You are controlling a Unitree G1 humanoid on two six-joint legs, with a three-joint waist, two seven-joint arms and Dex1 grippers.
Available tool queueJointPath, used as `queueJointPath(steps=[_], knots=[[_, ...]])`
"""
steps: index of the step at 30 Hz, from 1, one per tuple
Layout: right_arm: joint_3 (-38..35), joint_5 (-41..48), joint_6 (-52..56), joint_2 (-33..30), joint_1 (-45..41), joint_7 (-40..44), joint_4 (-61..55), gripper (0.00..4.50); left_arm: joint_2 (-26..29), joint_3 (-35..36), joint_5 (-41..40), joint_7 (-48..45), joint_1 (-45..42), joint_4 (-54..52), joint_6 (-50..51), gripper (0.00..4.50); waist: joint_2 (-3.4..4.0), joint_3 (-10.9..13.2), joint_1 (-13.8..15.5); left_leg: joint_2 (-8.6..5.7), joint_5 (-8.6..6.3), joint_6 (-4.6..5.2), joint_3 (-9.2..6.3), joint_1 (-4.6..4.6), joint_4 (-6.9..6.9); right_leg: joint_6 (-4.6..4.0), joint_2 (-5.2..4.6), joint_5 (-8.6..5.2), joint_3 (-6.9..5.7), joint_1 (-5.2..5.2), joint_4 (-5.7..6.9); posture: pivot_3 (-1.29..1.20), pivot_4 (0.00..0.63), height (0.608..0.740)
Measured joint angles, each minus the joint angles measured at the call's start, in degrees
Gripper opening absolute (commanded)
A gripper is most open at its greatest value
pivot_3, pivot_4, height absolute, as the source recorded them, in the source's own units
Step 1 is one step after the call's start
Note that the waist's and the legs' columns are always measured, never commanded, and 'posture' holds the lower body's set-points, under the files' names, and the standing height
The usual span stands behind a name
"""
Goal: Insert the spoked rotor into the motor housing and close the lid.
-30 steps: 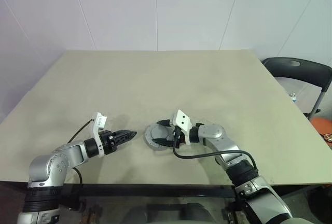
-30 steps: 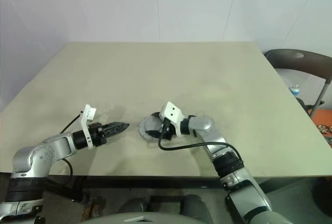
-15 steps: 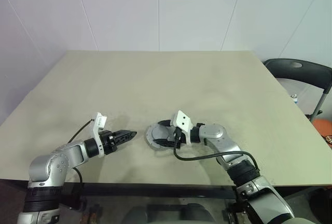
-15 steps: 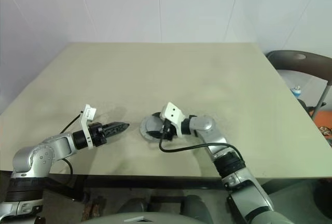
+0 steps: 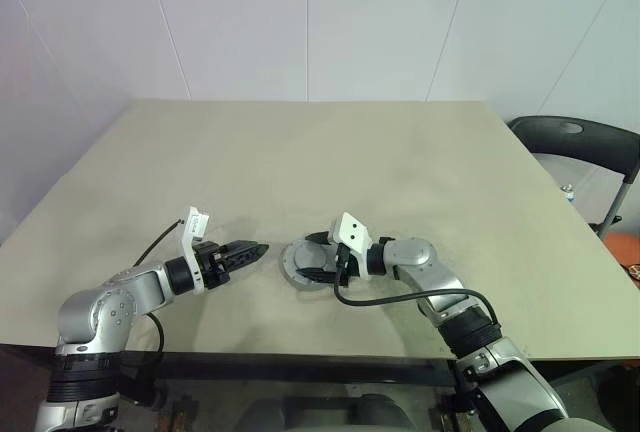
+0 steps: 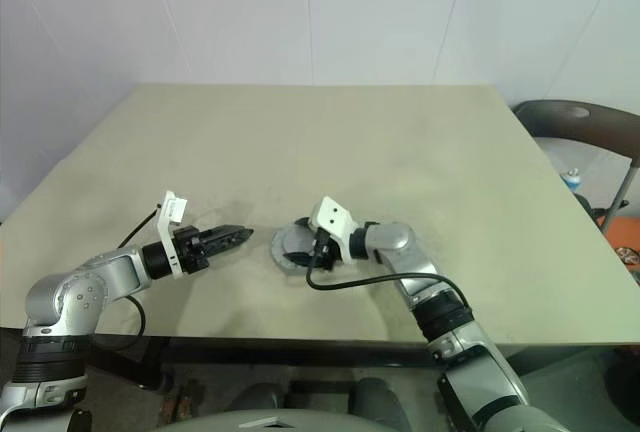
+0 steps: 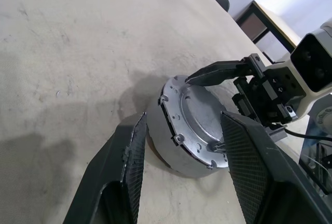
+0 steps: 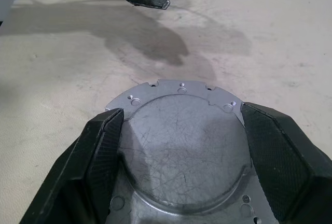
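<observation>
The lid (image 5: 303,261), a flat round grey metal disc with small holes along its rim, lies on a low round body near the table's front edge. I take that body for the motor housing (image 7: 167,154); its windings are hidden. The spoked rotor is hidden. My right gripper (image 5: 312,257) reaches in from the right, its two fingers (image 8: 106,130) pressed against opposite sides of the lid (image 8: 181,146). My left gripper (image 5: 256,249) hovers open a short way to the left of the lid (image 7: 199,117), pointing at it, with nothing between its fingers (image 7: 132,151).
The beige table (image 5: 330,152) stretches bare behind the parts. A dark chair (image 5: 575,142) stands off the table's right side. A black cable (image 5: 390,300) loops from my right wrist along the front edge.
</observation>
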Motion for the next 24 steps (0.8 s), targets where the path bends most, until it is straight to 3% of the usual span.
queueJointPath(steps=[16,24], knots=[[0.13,0.19,2.11,-0.09,-0.76,0.26,-0.2,3.27,-1.72,-1.97,0.09,0.59,-3.77,0.66,-0.08,2.43,-0.04,-0.09,0.0,0.0,0.0,0.0,0.0,0.01,0.0,0.05,0.01,0.02,0.0,0.06,-0.01,0.0,0.0,0.74],[0.12,0.18,2.31,-0.1,-0.85,0.45,-0.21,3.27,-2.1,-7.71,3.23,-1.78,-6.02,4.28,-1.34,2.43,-0.03,-0.09,0.0,-0.01,0.0,0.0,0.0,0.01,-0.01,0.02,0.02,0.0,-0.01,0.22,-0.03,0.0,0.0,0.74]])
